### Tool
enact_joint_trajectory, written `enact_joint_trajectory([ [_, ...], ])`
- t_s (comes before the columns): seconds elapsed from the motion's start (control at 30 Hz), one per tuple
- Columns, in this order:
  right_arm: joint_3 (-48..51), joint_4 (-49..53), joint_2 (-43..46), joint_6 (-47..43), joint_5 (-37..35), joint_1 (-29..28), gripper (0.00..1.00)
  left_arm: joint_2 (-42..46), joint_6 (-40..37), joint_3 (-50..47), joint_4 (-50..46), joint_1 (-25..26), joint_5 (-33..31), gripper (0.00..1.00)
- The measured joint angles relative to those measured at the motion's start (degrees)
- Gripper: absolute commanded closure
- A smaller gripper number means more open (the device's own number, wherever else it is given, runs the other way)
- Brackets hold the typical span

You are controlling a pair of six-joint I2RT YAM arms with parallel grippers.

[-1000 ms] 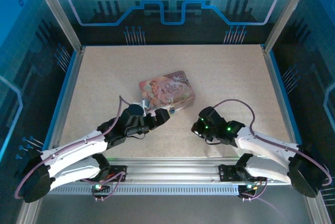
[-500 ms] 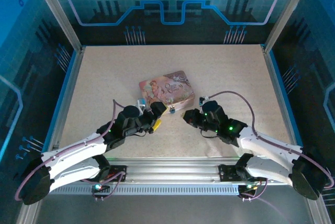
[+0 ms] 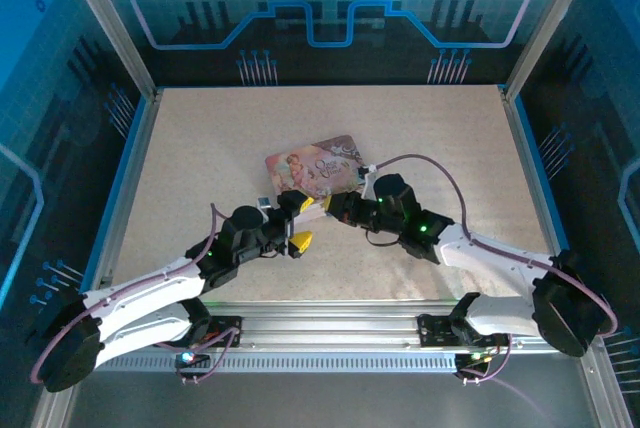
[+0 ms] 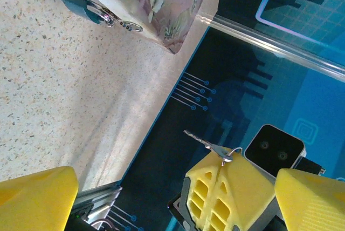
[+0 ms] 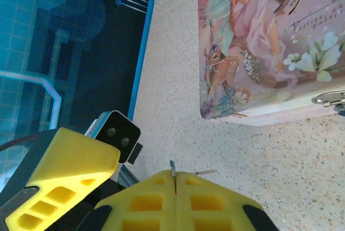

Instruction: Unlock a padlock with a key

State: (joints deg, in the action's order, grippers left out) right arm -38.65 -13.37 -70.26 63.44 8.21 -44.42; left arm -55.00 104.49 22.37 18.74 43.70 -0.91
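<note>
We are wearing white shells along our left arm (image 3: 140, 288) and right arm (image 3: 500, 258), with black joints and black wrists. Thin purple cables (image 3: 420, 160) are looping off both. Green lights (image 3: 421, 229) are glowing on the right wrist. Our fingers (image 5: 210, 198) are showing yellow, moulded with slots, and a small white-framed two-lens camera (image 4: 275, 145) is sitting behind them.

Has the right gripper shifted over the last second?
Yes. Seen from above, the right gripper has moved left and up the frame, reaching the near edge of the pink tin.
</note>
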Motion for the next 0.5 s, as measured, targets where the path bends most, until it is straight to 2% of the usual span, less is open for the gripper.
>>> enact_joint_trajectory([
  [0.5,-2.6,-4.8,-7.9,0.4,3.0,-4.0,1.00,0.0,7.9,-2.0,5.2,0.0,-3.3,0.20],
])
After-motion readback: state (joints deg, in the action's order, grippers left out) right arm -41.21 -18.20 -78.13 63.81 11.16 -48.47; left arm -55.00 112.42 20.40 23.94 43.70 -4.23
